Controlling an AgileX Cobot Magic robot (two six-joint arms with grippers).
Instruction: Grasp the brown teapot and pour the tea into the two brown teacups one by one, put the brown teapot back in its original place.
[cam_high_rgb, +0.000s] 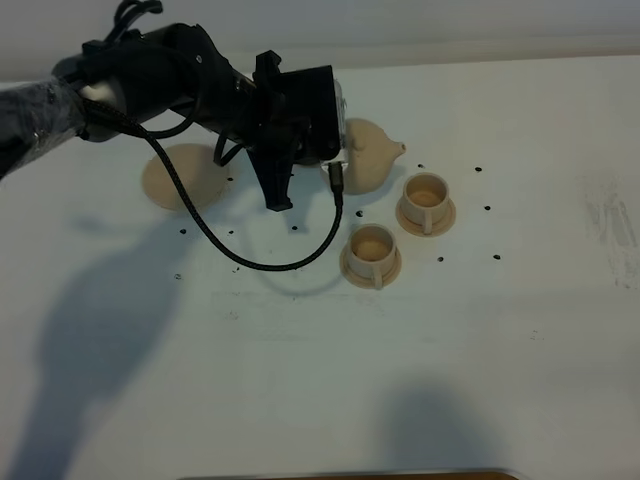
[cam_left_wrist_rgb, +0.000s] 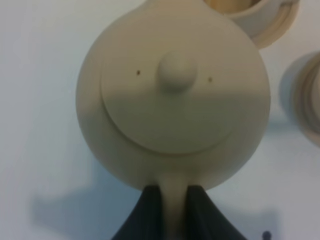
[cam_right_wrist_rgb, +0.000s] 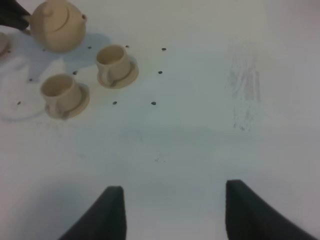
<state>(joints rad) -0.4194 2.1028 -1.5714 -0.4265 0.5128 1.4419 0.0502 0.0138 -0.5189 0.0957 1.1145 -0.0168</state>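
Observation:
The brown teapot (cam_high_rgb: 370, 155) (cam_left_wrist_rgb: 172, 95) (cam_right_wrist_rgb: 57, 25) is roughly upright, just left of the two cups, with its spout towards the farther one. My left gripper (cam_left_wrist_rgb: 175, 195) is shut on its loop handle; in the exterior high view the wrist body (cam_high_rgb: 300, 115) hides the fingers. One brown teacup (cam_high_rgb: 427, 200) (cam_right_wrist_rgb: 114, 62) stands right of the teapot, the other (cam_high_rgb: 372, 252) (cam_right_wrist_rgb: 60, 92) nearer the front. The wide flat saucer (cam_high_rgb: 185, 175) lies bare on the left. My right gripper (cam_right_wrist_rgb: 172, 200) is open over bare table, holding nothing.
The white table (cam_high_rgb: 480, 340) carries small dark dots around the cups. A black cable (cam_high_rgb: 250, 262) loops down from the left arm towards the nearer cup. Faint scuff marks (cam_right_wrist_rgb: 245, 95) show at the right. The right arm is outside the exterior high view.

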